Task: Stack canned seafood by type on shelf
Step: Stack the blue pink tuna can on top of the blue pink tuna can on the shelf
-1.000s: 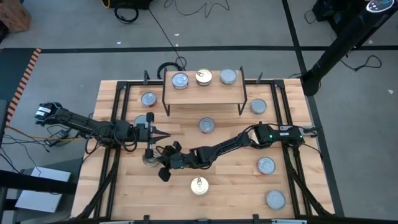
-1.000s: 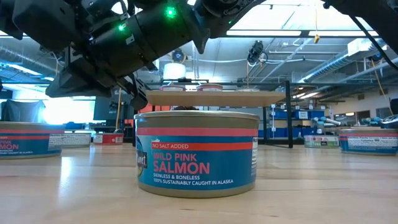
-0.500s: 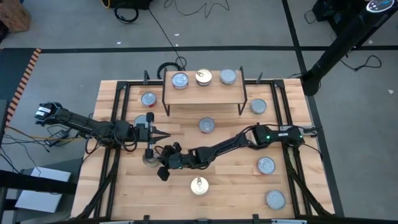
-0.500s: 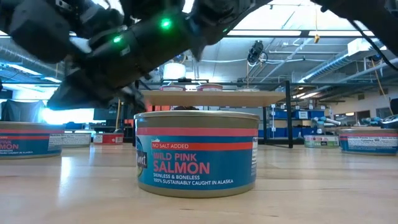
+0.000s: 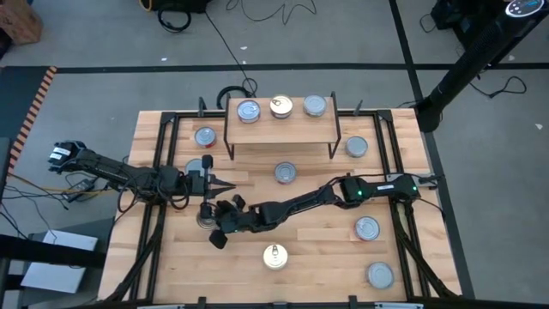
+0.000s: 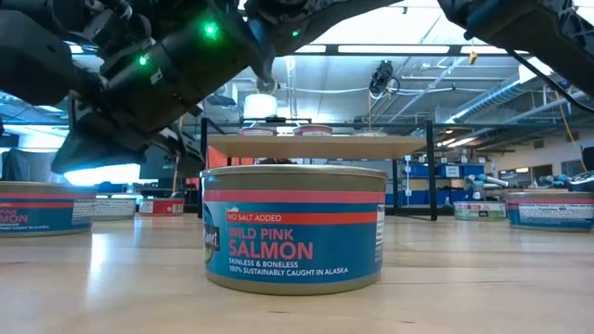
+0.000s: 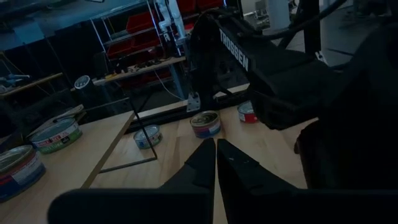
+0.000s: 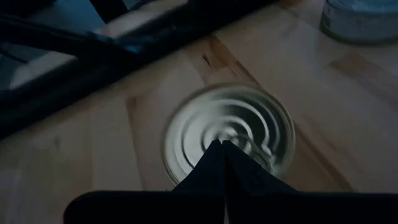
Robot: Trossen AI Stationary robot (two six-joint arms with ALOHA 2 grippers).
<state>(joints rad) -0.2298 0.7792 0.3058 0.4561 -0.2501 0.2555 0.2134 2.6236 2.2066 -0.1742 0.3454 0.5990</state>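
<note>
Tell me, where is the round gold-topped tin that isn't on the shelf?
In the high view, the gold-topped tin sits alone near the table's front edge, just below the right gripper.

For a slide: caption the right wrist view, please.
Right pincer, shut, poised above a silver can on the wooden table.

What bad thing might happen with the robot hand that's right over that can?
1. The right gripper is shut above a can, so if it goes down like that it might just bump or shove the can instead of picking it up.
2. The left gripper, also shut, waits close by, so the two arms might knock together.
3. The shelf already holds three cans, so adding another might nudge one off.
</note>
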